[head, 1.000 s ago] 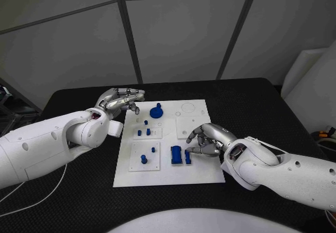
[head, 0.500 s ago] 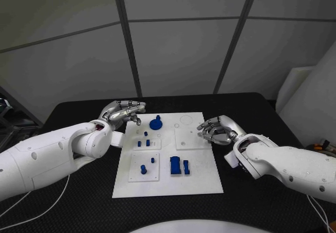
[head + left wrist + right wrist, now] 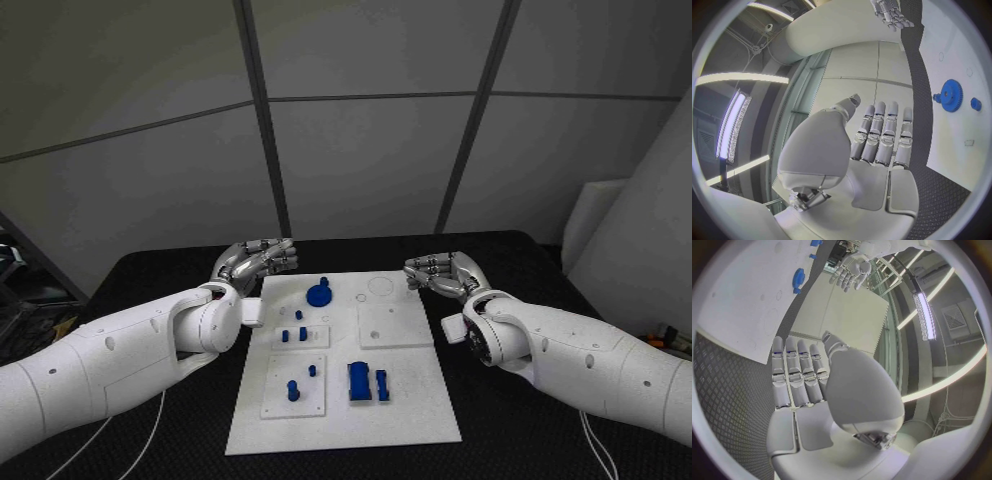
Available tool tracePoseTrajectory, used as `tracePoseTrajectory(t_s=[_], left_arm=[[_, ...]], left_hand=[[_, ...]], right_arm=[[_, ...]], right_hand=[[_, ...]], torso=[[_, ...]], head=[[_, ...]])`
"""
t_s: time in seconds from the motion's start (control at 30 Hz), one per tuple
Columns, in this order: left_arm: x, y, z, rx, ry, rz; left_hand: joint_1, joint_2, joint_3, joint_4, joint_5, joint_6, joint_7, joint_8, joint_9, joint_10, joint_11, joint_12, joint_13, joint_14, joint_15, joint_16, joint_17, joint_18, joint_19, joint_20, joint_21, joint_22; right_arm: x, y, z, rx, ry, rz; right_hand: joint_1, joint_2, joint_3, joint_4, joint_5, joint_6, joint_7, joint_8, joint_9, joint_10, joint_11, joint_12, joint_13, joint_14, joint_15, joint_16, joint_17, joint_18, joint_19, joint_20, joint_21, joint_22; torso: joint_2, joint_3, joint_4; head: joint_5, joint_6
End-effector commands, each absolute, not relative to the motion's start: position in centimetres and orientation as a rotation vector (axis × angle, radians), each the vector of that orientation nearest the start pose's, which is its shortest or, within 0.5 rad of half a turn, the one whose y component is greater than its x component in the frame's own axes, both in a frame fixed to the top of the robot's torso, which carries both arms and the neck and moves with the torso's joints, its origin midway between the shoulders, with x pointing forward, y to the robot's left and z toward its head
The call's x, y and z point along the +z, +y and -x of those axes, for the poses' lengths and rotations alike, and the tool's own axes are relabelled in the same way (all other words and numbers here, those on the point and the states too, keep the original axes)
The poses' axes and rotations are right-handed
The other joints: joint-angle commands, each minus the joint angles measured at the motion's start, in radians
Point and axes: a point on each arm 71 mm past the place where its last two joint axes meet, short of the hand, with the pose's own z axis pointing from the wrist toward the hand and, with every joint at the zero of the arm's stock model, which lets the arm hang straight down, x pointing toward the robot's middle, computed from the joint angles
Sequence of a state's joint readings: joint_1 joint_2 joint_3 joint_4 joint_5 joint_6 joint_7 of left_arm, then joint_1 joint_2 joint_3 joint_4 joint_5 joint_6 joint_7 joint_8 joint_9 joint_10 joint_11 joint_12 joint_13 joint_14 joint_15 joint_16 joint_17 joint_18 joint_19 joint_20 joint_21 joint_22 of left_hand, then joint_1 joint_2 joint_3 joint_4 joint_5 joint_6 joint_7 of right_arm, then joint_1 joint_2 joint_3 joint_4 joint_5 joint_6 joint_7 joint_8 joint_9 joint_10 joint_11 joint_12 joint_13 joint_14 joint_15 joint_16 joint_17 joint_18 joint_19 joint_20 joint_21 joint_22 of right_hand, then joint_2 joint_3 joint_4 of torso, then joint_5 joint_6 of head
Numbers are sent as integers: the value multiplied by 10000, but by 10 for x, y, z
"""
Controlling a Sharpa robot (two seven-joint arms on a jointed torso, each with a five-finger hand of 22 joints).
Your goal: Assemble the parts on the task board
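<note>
The white task board (image 3: 411,415) lies in the middle of the black table. On it stand a blue gear (image 3: 319,295), a few small blue pegs (image 3: 296,335), two more pegs (image 3: 294,389) on a lower sub-plate, and two blue blocks (image 3: 368,382). My left hand (image 3: 257,262) hovers at the board's far left corner, and my right hand (image 3: 440,272) at its far right corner. Both hold nothing. In the left wrist view the left hand's (image 3: 879,145) fingers lie straight, with the gear (image 3: 950,95) beyond. The right hand (image 3: 798,375) lies the same way, with the gear (image 3: 797,279) far off.
Black table surface (image 3: 159,290) surrounds the board on all sides. A white panel (image 3: 606,235) leans at the far right of the table. A grey panelled wall rises behind the table's back edge.
The right hand has left the blue blocks and drawn back to the board's far right corner, fingers straightening. The left hand stayed near the far left corner. The camera has tilted upward.
</note>
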State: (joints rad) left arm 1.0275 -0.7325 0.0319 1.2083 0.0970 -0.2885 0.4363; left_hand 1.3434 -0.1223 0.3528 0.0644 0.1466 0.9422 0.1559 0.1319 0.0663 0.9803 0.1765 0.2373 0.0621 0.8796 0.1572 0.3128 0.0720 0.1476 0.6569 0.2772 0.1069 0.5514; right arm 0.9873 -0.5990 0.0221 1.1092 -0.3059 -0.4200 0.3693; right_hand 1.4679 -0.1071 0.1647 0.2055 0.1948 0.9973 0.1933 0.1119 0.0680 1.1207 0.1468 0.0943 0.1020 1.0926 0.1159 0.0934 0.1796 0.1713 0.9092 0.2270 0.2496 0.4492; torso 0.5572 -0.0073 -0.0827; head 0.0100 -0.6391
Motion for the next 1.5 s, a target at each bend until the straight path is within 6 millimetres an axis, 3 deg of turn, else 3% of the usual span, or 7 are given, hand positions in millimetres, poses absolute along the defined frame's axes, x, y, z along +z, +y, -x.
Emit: tracePoseTrajectory(t_s=[0.03, 0.07, 0.6, 0.67, 0.77, 0.83, 1.5], left_arm=[[-263, 261, -518, -13612, 11865, 13968], [-266, 258, -516, -13683, 12734, 13878], [-243, 217, -487, -12802, 12512, 12863], [-237, 209, -480, -12626, 12419, 12613], [-232, 201, -472, -12470, 12319, 12378], [-229, 198, -468, -12394, 12264, 12258], [-224, 192, -462, -12289, 12178, 12089]], left_hand=[[148, 76, -215, 15, 7, 65, -95, -261, -8, -5, 106, -511, 6, 143, 76, -740, -88, 400, -8, 97, -265, -501], [-3998, 399, -1173, -644, -440, -2792, -511, -536, -663, -2941, -491, -988, -621, -2581, -414, -1340, -720, -436, -1994, -808, -1069, -1927], [-8253, 1223, -2268, -644, -1466, -5802, -1559, -1319, -663, -6068, -1050, -2373, -621, -5386, -1572, -2230, -720, -78, -4066, -1681, -1069, -3612], [-8732, 1223, -2385, -644, -1466, -6138, -1559, -1319, -663, -6409, -1765, -2373, -621, -5703, -1572, -2316, -720, -78, -4299, -1783, -1069, -3787], [-9260, 1223, -2514, -644, -1466, -6507, -1559, -1319, -663, -6797, -1765, -2373, -621, -6051, -1572, -2404, -720, -78, -4557, -1892, -1069, -3982], [-9581, 1223, -2589, -644, -1466, -6728, -1559, -1319, -663, -7027, -1765, -2373, -621, -6264, -1572, -3128, -720, -78, -4705, -1964, -1069, -4099], [-11763, 1223, -3528, -644, -1466, -8259, -1559, -1319, -663, -8603, -1765, -2373, -621, -7703, -1572, -3128, -720, -77, -5751, -2772, -1069, -5514]], right_arm=[[-292, -209, -521, 12846, 14348, -10684], [-294, -211, -518, 11852, 14716, -10296], [-253, -199, -490, 12288, 13041, -11315], [-243, -197, -482, 12316, 12729, -11564], [-235, -195, -473, 12318, 12467, -11797], [-230, -194, -469, 12311, 12344, -11916], [-224, -192, -462, 12289, 12178, -12089]], right_hand=[[-167, 131, -249, -149, 56, 147, 44, -274, -6, 127, -7, -213, -357, 170, 30, -274, -439, 148, 323, -1, -475, -543], [-4477, 1071, -617, -691, -584, -2933, -542, -1119, -680, -3313, -444, -943, -1020, -3206, -321, -934, -757, -514, -2569, -674, -986, -1618], [-9111, 1071, -1647, -1328, -1183, -6101, -1174, -1119, -680, -6861, -1468, -943, -1020, -6677, -1159, -934, -1796, -903, -5489, -1397, -1709, -2963], [-9596, 1071, -1647, -2055, -1247, -6438, -1933, -1119, -680, -7239, -1468, -943, -1020, -7046, -1159, -934, -1796, -902, -5802, -1474, -1775, -3095], [-10166, 1071, -1647, -2055, -1948, -6831, -1933, -1119, -680, -7689, -1468, -943, -1020, -7481, -1159, -934, -1796, -1713, -6172, -1563, -2496, -3253], [-10519, 1071, -1647, -2055, -1948, -7076, -1933, -1119, -680, -7966, -1468, -943, -1020, -7753, -1159, -934, -1796, -1012, -6400, -2270, -2496, -3349], [-12864, 1071, -1647, -2055, -1948, -8719, -1933, -1119, -680, -9793, -1468, -943, -1020, -9547, -1159, -934, -1796, -1713, -7908, -2270, -2496, -4492]], torso=[[14, 21, 14], [0, 2, 2], [-129, 72, 818], [-130, 73, 827], [-130, 73, 827], [-130, 73, 827], [-130, 73, 827]], head=[[40, 95], [8, 31], [-98, 387], [-100, 391], [-100, 391], [-100, 391], [-100, 391]])
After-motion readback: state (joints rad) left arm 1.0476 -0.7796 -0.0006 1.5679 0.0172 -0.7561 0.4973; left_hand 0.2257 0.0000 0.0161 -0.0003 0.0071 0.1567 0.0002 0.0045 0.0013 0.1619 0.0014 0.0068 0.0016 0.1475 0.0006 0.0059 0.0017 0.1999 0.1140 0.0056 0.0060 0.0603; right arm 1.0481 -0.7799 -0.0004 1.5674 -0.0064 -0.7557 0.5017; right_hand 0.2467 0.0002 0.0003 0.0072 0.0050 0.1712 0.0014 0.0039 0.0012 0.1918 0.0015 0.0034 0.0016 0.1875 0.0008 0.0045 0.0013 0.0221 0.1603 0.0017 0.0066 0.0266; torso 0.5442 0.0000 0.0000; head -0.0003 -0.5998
